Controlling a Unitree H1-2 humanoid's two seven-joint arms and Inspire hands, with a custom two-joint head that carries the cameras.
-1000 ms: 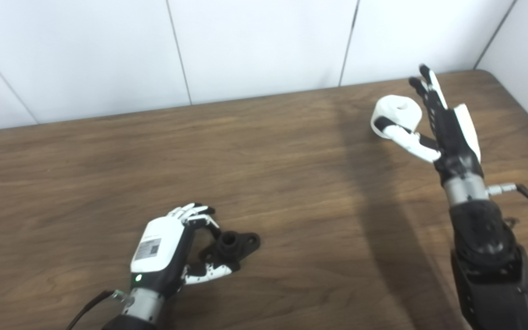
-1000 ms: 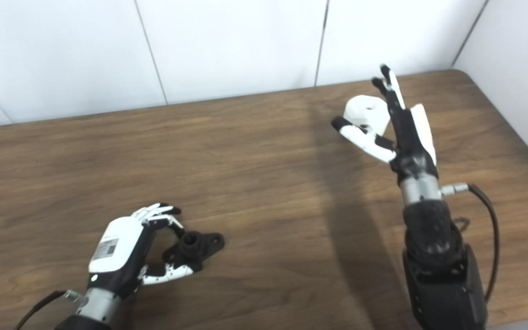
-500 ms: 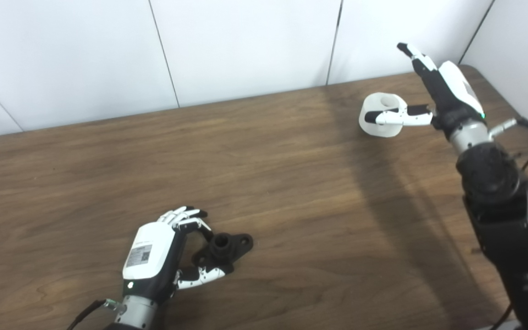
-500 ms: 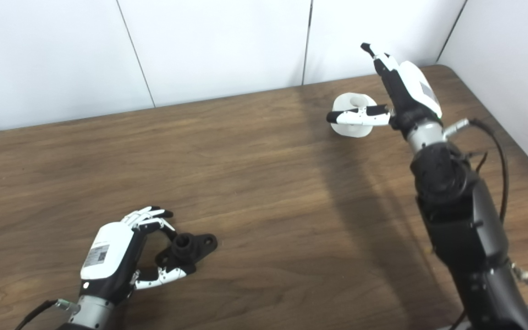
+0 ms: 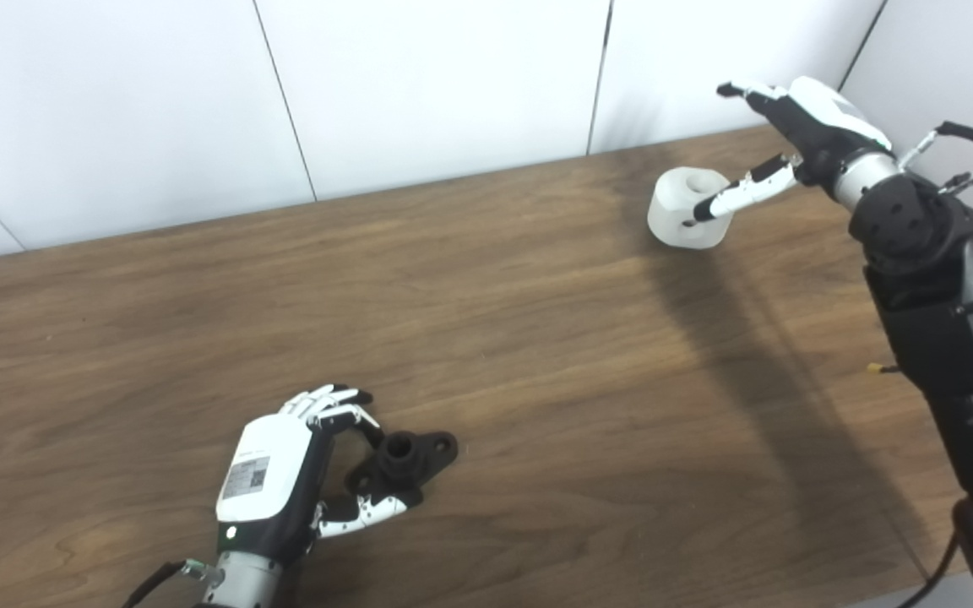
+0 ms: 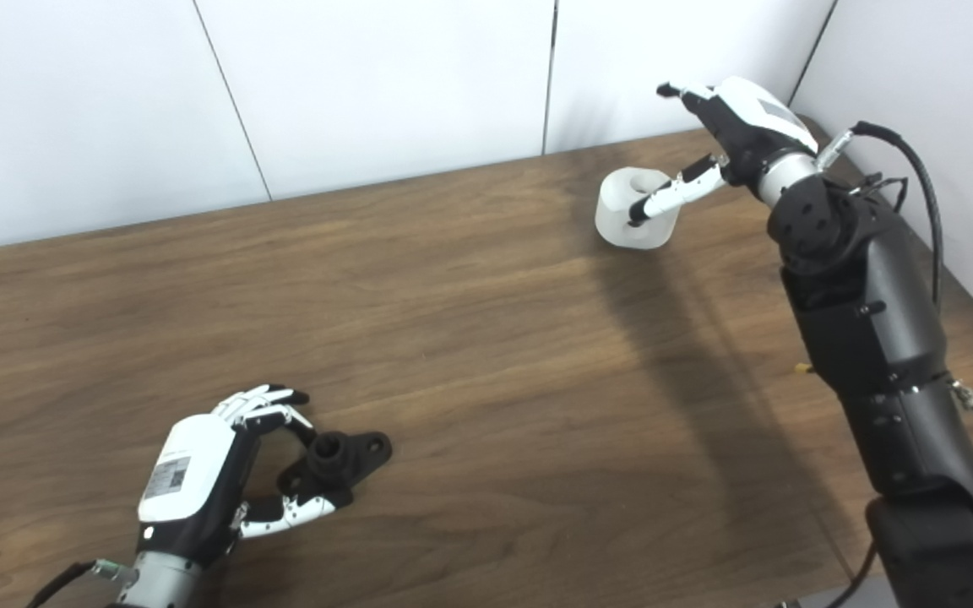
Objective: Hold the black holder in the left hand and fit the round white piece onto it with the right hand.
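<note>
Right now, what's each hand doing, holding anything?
Left hand: curled around the holder, firm grip can't be told.
Right hand: open beside the white piece, holding nothing.

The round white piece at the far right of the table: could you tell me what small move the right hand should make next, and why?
Probably move the open hand further left and down, to bring the piece between thumb and fingers. The right hand is open, its thumb lying across the round white piece, which sits on the brown wooden table, not yet gripped. The left hand is already curled around the black holder.

A lab: bare wooden table (image 5: 495,279) against plain white wall panels (image 5: 419,84).
</note>
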